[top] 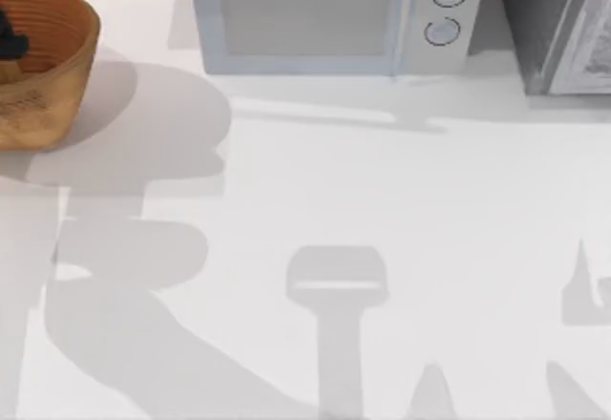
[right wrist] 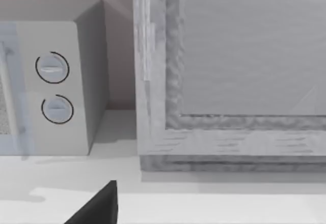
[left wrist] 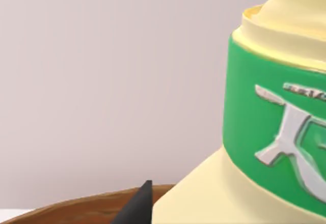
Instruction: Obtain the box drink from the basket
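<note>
Box drink (left wrist: 275,117) standing upright, right in front of the left gripper
One dark fingertip (left wrist: 137,206) rises over the basket (left wrist: 76,206) rim just beside it; whether it grips, I cannot tell

Bright, even light, no glare. Soft grey arm shadows fall across the white surface (top: 401,200) at lower left, lower centre and right edge. The basket (top: 57,67) casts a shadow to its right. Left wrist view: box drink (left wrist: 275,132) slightly soft up close.
</note>
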Robot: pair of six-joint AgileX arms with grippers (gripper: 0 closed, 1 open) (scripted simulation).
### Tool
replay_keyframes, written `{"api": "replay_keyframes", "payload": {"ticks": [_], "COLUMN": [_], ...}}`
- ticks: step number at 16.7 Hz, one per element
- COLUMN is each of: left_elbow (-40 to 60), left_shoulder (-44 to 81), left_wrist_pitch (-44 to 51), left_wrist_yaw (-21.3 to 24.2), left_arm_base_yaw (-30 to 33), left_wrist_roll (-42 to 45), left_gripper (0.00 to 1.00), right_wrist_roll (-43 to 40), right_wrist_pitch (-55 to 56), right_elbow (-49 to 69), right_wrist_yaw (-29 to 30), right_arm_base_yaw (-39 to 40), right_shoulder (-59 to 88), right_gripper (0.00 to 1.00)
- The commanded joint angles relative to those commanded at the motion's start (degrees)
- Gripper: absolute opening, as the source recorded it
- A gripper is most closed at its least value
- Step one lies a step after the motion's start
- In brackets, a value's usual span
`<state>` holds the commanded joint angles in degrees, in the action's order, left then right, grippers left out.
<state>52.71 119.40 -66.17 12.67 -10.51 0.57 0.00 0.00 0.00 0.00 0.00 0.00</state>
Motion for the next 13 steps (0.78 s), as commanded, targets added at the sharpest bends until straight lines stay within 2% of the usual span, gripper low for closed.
{"api": "replay_keyframes", "payload": {"ticks": [6,13], "left_elbow": [1.63,11.15], "left_shoulder": [-3.33,-15.69], "left_wrist_pitch": [4.15,26.89], "left_wrist_yaw": [0.02,-0.21], "left_arm_base_yaw": [-0.37,-0.32], "left_wrist_roll": [0.03,0.31], "left_gripper": [0.0,0.0], "right_wrist_roll": [0.0,0.0], "right_wrist_pitch": [0.0,0.0], "right_elbow": [0.0,0.0], "right_wrist_yaw": [0.0,0.0], "right_arm_base_yaw": [0.0,0.0], "right_shoulder": [0.0,0.0], "right_gripper": [1.0,1.0]}}
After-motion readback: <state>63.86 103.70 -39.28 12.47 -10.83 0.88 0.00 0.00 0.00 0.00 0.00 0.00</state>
